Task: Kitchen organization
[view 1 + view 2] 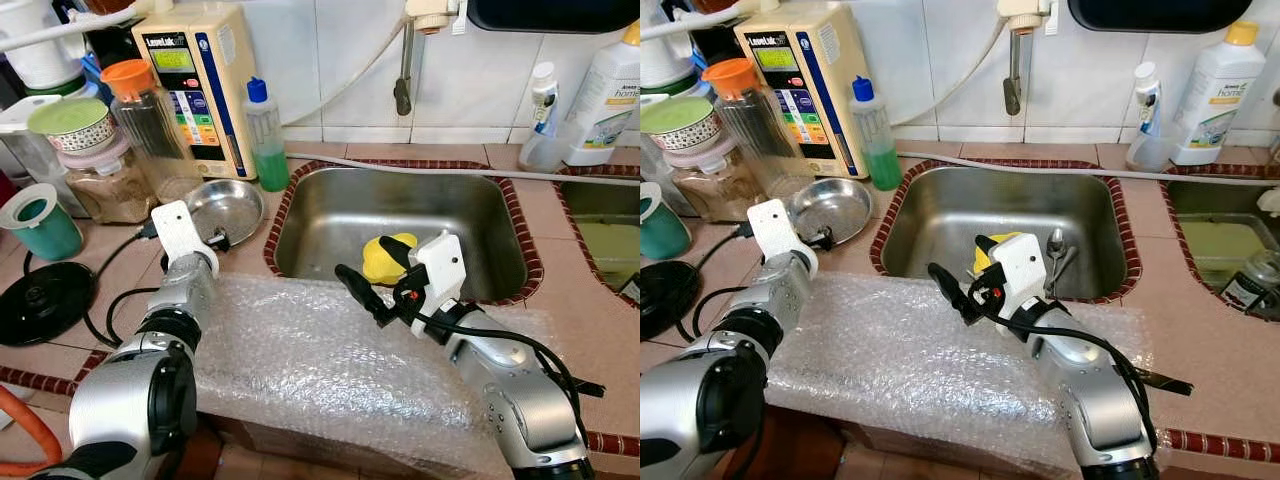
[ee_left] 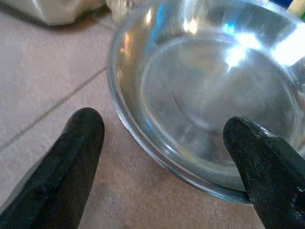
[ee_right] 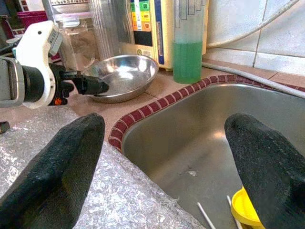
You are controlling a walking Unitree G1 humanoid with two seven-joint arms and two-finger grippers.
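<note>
Left gripper [image 2: 162, 157] spread, straddling near rim of shallow round steel bowl [image 1: 226, 208] on tiled bench [image 1: 570, 330]. Bowl prob. light, rigid, slippery; pinch rim. Right gripper [image 1: 372, 275] spread, idle over sink [image 1: 400, 215].

Both arms are silver metal with black joints, white plastic wrist housings and long black fingers [image 3: 62, 167]; a black cable loops along the right forearm beside the sink [image 1: 500, 215].

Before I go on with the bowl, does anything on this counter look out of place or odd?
Yes: a sheet of bubble wrap is spread over the counter's front edge, under both arms. A yellow item and a spoon lie in the sink. The left gripper, open, sits at the steel bowl.
</note>
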